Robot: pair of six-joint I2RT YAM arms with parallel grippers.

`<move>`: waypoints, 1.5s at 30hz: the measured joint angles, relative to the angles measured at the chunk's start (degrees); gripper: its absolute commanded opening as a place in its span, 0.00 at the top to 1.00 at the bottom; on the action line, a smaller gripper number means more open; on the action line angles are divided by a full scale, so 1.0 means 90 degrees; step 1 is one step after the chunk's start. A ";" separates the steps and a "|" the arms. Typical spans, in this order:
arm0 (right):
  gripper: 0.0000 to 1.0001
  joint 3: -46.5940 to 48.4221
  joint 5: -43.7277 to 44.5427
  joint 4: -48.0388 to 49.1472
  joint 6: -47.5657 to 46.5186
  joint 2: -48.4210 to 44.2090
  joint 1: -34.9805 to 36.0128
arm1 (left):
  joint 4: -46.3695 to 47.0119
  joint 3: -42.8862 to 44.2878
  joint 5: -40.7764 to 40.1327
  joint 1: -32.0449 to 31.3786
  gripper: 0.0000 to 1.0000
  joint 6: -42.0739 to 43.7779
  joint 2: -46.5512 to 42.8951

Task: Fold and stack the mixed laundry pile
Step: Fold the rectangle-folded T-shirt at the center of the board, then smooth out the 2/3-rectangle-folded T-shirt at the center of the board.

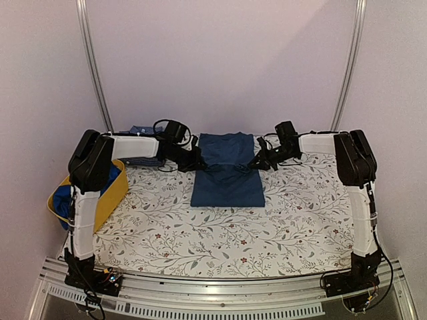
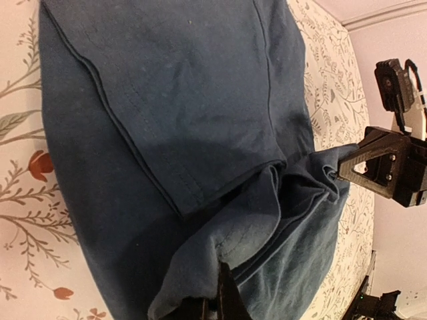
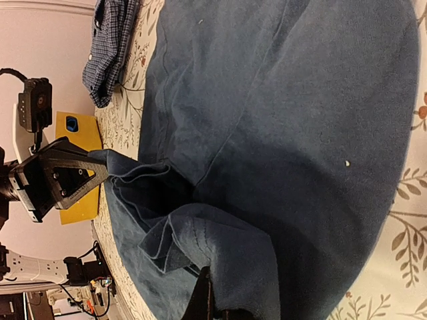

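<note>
Far left, the yellow tub [image 1: 113, 193] holds a royal-blue piece [image 1: 63, 198]. The checked shirt [image 3: 107, 47] lies at the back of the surface [image 1: 200, 233]. My left hand [image 1: 200, 163] is clamped on a bunched fold at the left edge of the navy garment [image 1: 227, 187], which lies mid-surface, and my right hand [image 1: 256, 164] pinches the opposite edge. Risk, as I judge it: the pinches are thin and may catch only the top layer, so an uneven lift could slip one side and skew the fold.

A folded garment [image 1: 227, 181] lies mid-table [image 1: 200, 247], toward the far side. The left gripper [image 1: 200, 165] pinches its left edge and the right gripper [image 1: 255, 164] its right edge. A shirt [image 1: 141, 129] lies at the far-left corner, behind the left arm. A tub [image 1: 115, 192] at the table's left edge has cloth [image 1: 63, 199] in it.
</note>
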 measured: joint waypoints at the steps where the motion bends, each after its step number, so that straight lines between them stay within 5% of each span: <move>1: 1.00 0.0104 -0.0019 -0.0007 0.0002 0.0117 0.0000 | -0.0007 0.0051 0.0032 0.0041 1.00 0.0010 0.0075; 5: 0.89 0.0321 -0.0046 -0.0049 0.0019 0.0403 -0.0036 | -0.0007 0.0189 0.0168 0.0141 0.90 0.0012 0.0318; 9: 0.51 0.0350 -0.0027 -0.0087 0.0085 0.0488 -0.0114 | -0.0022 0.0226 0.0274 0.0211 0.67 0.0029 0.0459; 14: 0.35 0.0350 -0.0017 -0.0163 0.0104 0.0425 -0.0384 | 0.0032 0.0192 0.0318 0.0486 0.47 0.0078 0.0406; 21: 0.37 -0.0408 -0.0272 -0.0083 0.0027 -0.0702 -0.0612 | 0.0012 -0.0743 0.0272 0.0940 0.44 0.0537 -0.0733; 26: 0.44 -0.1428 -0.0617 0.0333 0.0117 -0.1515 -0.0058 | 0.0413 -0.1474 0.0816 0.0571 0.59 0.0755 -0.1489; 31: 0.47 -0.1880 -0.0862 0.0629 0.0296 -0.1462 0.0721 | 0.0809 -0.1479 0.1226 -0.0041 0.65 0.0692 -0.1035; 35: 0.48 -0.1999 -0.1025 0.0772 0.0457 -0.1304 0.0918 | 0.0911 -0.0962 0.1292 -0.0148 0.65 0.0566 -0.0158; 41: 0.48 -0.2038 -0.1129 0.0874 0.0556 -0.1209 0.0857 | 0.0559 0.1209 0.1025 0.0177 0.59 0.0495 0.1409; 45: 0.48 -0.2038 -0.1166 0.0874 0.0554 -0.1209 0.0852 | 0.0306 0.1695 0.0843 0.0505 0.56 0.0532 0.1508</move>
